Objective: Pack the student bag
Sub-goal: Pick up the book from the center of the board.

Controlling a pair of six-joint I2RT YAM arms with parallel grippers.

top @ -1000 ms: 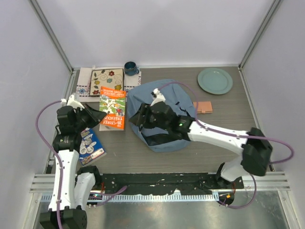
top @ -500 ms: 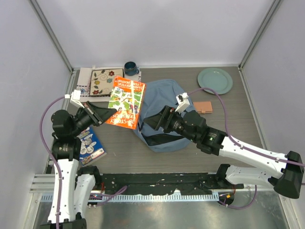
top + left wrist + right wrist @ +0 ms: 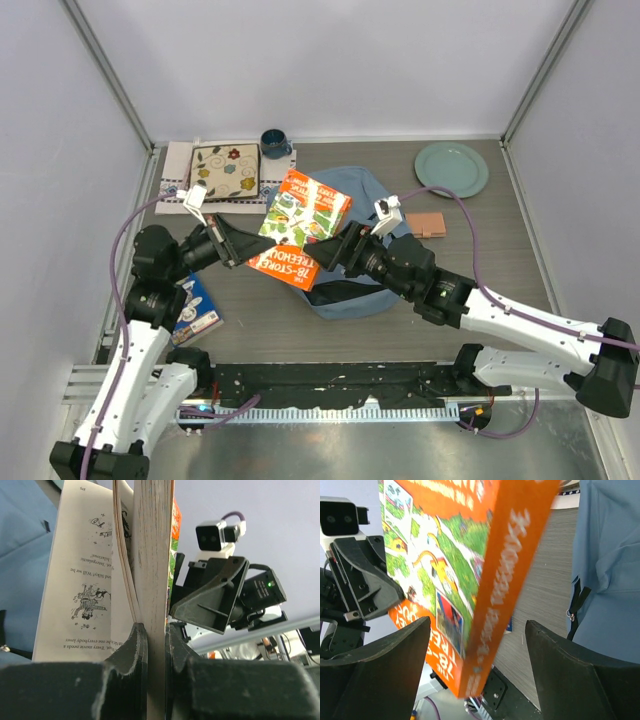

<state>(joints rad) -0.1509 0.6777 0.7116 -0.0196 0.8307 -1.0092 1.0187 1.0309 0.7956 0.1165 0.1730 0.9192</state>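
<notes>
An orange-and-green paperback book [image 3: 300, 228] hangs tilted in the air over the left edge of the dusty-blue student bag [image 3: 365, 190]. My left gripper [image 3: 240, 247] is shut on its page edge; in the left wrist view both jaws press on the page block [image 3: 152, 555] and loose pages fan out to the left. My right gripper [image 3: 332, 252] is open and faces the book from the right. In the right wrist view its fingers [image 3: 477, 622] stand wide on either side of the orange spine [image 3: 505, 590], touching nothing. The bag's zipper shows in that view [image 3: 576, 602].
A small blue booklet [image 3: 195, 310] lies by the left arm's base. At the back left sit a patterned book on a cloth [image 3: 225, 170] and a dark blue mug [image 3: 275, 143]. A green plate [image 3: 451, 169] and a pinkish flat item [image 3: 430, 224] lie at the right.
My left arm lifted the book and carried it right, toward the bag. My right gripper left the bag's top, drew back, opened wide and now straddles the book's spine.
</notes>
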